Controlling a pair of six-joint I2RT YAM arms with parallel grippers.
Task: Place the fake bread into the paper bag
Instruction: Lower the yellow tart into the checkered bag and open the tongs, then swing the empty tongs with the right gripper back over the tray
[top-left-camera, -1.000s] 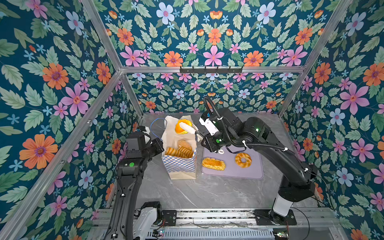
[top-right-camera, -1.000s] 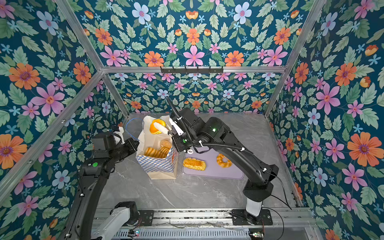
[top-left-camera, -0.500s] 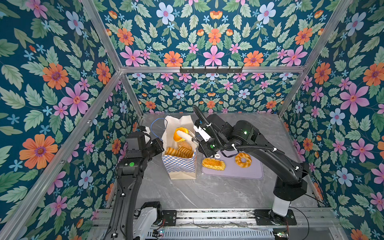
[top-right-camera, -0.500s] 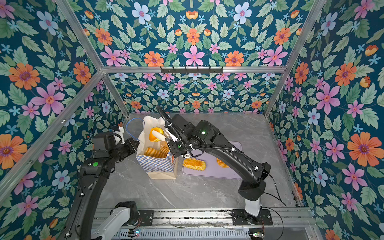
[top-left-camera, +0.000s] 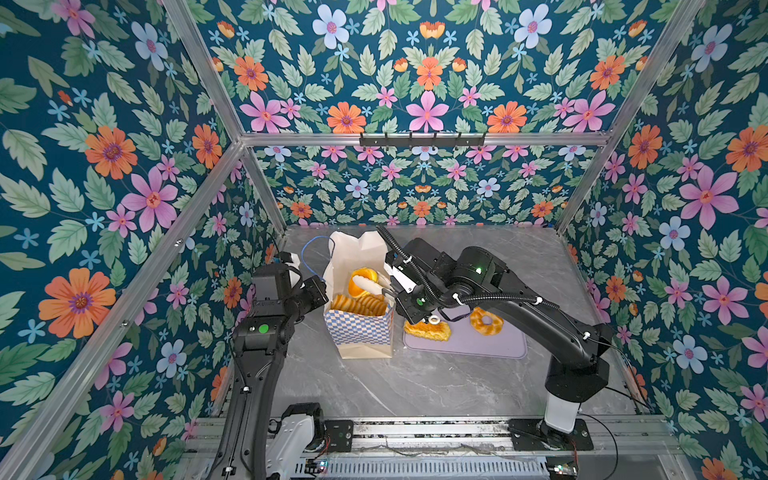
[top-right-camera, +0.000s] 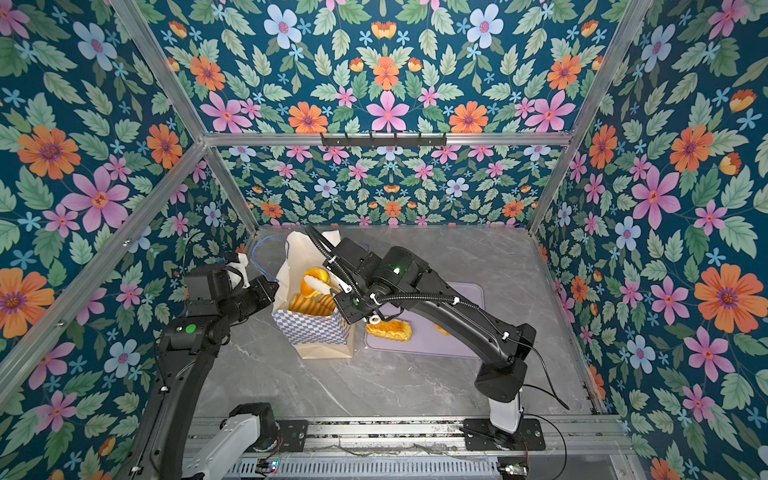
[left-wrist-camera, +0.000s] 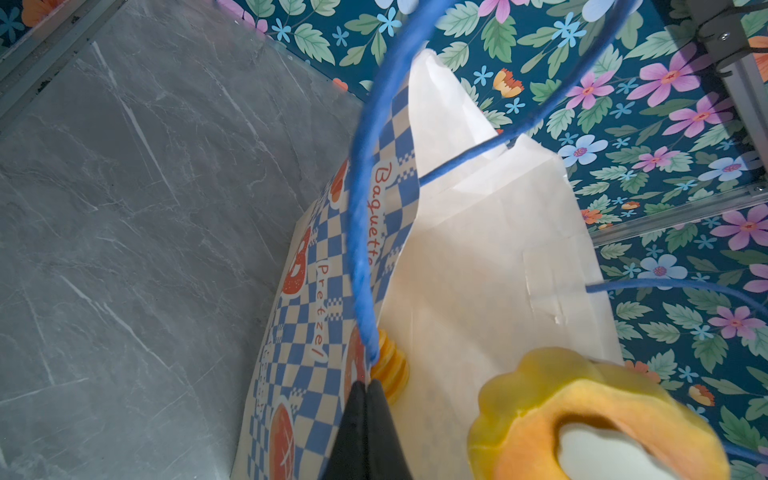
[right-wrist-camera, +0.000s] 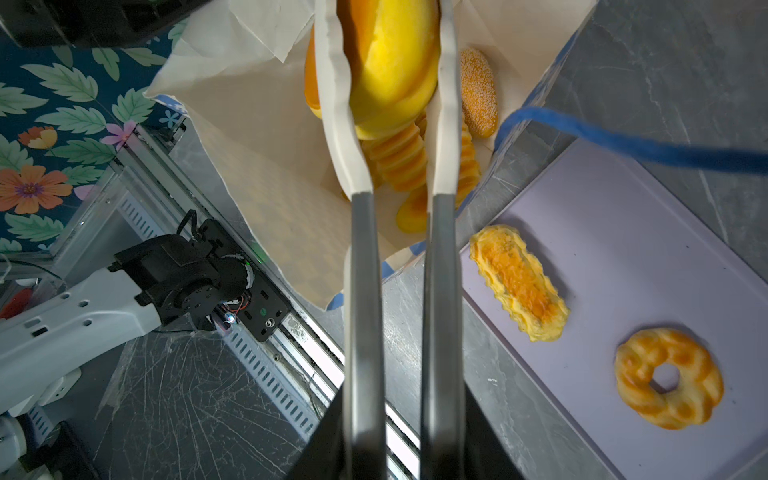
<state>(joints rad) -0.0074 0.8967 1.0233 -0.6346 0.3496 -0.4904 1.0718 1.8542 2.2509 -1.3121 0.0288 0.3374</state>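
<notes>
as our right hand (right-wrist-camera: 386, 25) clasps an orange-centred tart (top-left-camera: 360, 277) inside the open mouth of the paper bag (top-left-camera: 359, 332), the drop lies straight below, onto loaves (top-left-camera: 359, 305) already in there; our left hand (left-wrist-camera: 366, 399), pinched shut on the bag's rim, holds it open.

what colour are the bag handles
Blue; the paper bag has thin blue cord handles, clearest in the left wrist view.
</notes>
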